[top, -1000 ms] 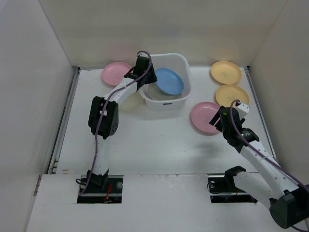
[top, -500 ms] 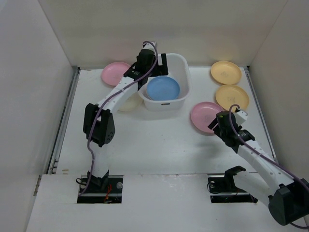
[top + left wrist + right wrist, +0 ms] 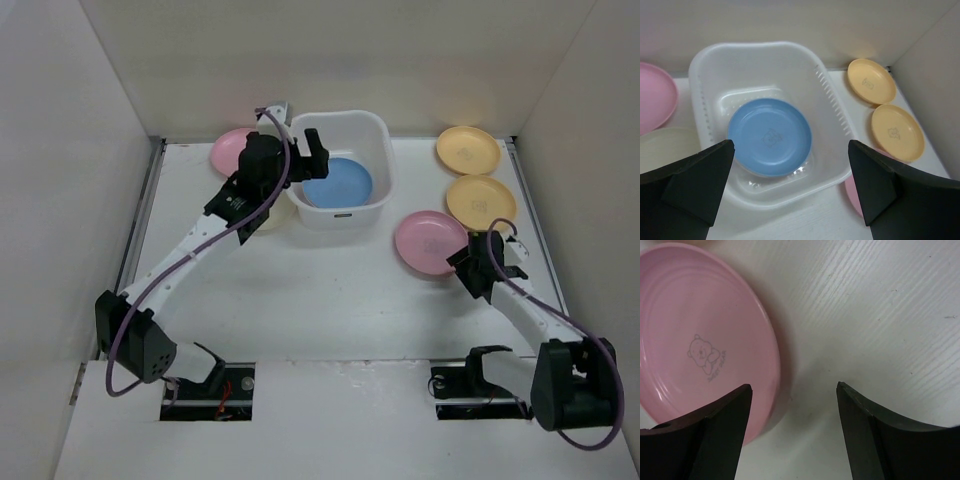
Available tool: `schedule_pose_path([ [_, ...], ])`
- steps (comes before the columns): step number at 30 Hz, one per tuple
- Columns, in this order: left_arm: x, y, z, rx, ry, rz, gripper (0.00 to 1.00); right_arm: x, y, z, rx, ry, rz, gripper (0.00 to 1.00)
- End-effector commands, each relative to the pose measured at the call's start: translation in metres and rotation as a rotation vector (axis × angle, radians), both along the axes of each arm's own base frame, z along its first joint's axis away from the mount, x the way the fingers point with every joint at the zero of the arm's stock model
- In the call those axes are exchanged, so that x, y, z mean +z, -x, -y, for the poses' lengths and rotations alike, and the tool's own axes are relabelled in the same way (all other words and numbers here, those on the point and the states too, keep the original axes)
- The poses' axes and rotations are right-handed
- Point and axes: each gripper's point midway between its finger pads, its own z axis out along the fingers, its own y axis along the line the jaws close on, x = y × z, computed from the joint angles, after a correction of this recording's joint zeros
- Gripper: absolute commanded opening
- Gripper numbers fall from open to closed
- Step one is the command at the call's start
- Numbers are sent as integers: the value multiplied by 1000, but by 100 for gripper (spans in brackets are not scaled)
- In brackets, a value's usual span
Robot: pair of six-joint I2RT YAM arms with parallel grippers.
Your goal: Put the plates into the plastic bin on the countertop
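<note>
While the left pincer (image 3: 790, 147) gapes empty, the right pincer (image 3: 792, 390), likewise wide, should squarely straddle the rim of the pink plate (image 3: 695, 335).

From above and behind the arm bases (image 3: 210, 385), we look down over the whole countertop (image 3: 320, 300). From the left wrist we look steeply down, at middling range, into the plastic bin (image 3: 832, 100) and onto the blue plate (image 3: 770, 136), both shared with the overhead view. From the right wrist we look down at a slant, very close, at the pink plate (image 3: 695, 340) that lies right of the bin overhead.
</note>
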Motion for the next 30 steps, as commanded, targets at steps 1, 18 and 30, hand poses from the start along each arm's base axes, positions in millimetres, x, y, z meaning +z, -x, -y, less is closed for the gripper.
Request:
schedule_pose_path([
  [1, -12, 6, -26, 74, 34, -8, 100, 3, -27, -9, 35, -84, 81, 72],
  [18, -46, 27, -90, 199, 54, -66, 100, -23, -37, -13, 37, -121, 18, 1],
  [30, -138, 79, -166, 476, 84, -145, 100, 157, -56, -18, 94, -9, 391, 0],
])
